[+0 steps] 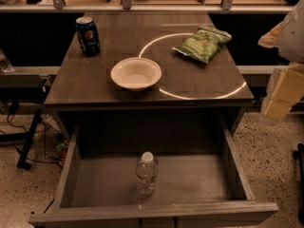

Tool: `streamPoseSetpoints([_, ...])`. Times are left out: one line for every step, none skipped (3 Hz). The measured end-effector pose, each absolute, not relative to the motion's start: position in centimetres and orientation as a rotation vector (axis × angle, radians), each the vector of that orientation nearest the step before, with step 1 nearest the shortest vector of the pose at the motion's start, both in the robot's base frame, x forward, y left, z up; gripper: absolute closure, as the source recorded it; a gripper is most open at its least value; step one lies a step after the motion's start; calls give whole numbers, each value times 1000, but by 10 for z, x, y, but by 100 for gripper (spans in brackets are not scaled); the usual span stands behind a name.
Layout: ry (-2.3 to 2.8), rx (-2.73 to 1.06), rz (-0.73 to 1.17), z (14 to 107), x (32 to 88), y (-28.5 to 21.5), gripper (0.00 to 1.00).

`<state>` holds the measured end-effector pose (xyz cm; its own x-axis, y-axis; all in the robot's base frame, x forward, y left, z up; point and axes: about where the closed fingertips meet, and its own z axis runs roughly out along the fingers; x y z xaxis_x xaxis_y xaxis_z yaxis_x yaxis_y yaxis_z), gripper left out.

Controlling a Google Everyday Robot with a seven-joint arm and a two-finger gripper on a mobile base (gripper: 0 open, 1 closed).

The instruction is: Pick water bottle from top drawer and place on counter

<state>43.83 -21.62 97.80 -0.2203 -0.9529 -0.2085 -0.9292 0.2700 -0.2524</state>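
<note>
One clear plastic bottle [146, 175] stands in one open grey wooden drawer [199, 182].
Pale end effector [284, 91] at right edge; it is open and empty.

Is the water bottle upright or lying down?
Upright: the water bottle stands cap-up in the top drawer; the gripper is at the right edge.

Colours, open-drawer scene.
Dark brown wood-grain counter [90, 82]; clear, white-capped water bottle [146, 174]; green chip bag [202, 44]; cream-yellow gripper [284, 94] at right edge.

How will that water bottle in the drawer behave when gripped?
The water bottle stands upright and narrow, so a nudge may tip it. Its clear plastic probably flexes. The end effector is at the right edge.
</note>
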Motion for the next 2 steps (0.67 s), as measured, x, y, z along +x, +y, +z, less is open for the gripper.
streamPoseSetpoints([2223, -1715, -88, 976, 440, -216, 0])
streamPoseSetpoints([2211, -1697, -41, 969, 444, -217, 0])
